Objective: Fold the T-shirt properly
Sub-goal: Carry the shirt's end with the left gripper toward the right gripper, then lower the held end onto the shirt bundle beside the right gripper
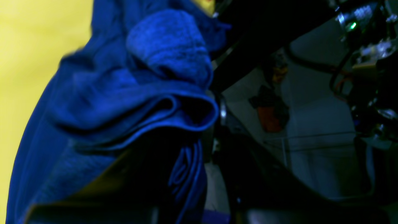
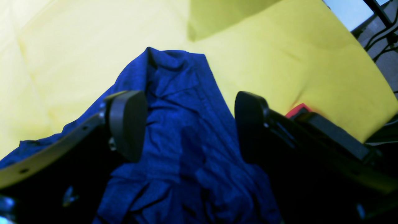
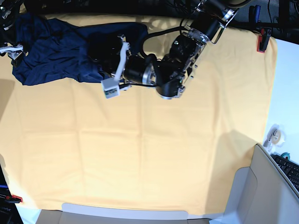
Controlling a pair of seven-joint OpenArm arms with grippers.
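At the far left corner of the table, the T-shirt [image 3: 56,53] is lying stretched out lengthwise, dark blue on the yellow cloth [image 3: 140,154], wrinkled but roughly flat, with a sleeve and its hem laid out at the left end. In the left wrist view, a rolled, hemmed edge of the shirt [image 1: 174,109] is bunching up right in front of the camera, and the left gripper [image 3: 100,53], reaching across from the right, is sitting clenched on that fabric, its jaws buried in the folds. The right gripper [image 2: 189,124] is hovering over another part of the shirt with its jaws released and standing wide; blue cloth is lying between the two pads [image 2: 127,124] but neither pad is pressing on it, as far as the right wrist view shows.

Folding is under way, in my judgement, since the garment is already spread out and the left gripper is carrying its right end over toward the left. The main risk from here is that the left pinch is taking several layers at once, so a pull could be dragging the whole shirt instead of folding it. The thin knit could also be slipping out of a shallow grip. If the right jaws close on the shirt blindly, they may be catching the yellow cloth underneath and lifting it with the shirt.
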